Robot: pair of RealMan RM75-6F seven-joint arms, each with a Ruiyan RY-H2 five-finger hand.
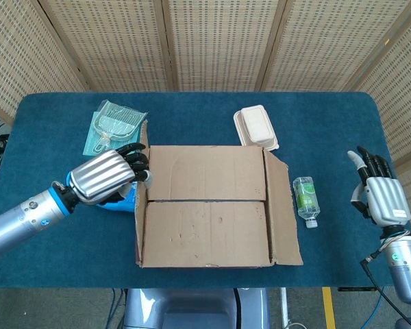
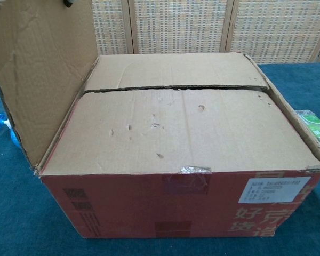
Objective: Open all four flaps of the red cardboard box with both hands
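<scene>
Left fingers: curled over the top edge of the left flap, gripping it at the centre left of the head view.
Left hand: silver back facing the camera, just left of the box; its arm runs to the lower left frame edge.
Right fingers: extended upward, slightly apart, holding nothing.
Right hand: at the right edge of the head view, well apart from the box.
Left flap: standing upright, brown inner face visible at the left of the chest view.
Red cardboard box: centre of the blue table; two long flaps lie flat and meet along a seam.
Right flap: folded open, outward to the right of the box.
Water bottle: on the table between the box and the right hand.
White container: just above the box's upper right corner.
Teal package: upper left of the box.
Blue bottle: mostly hidden under the left hand.
</scene>
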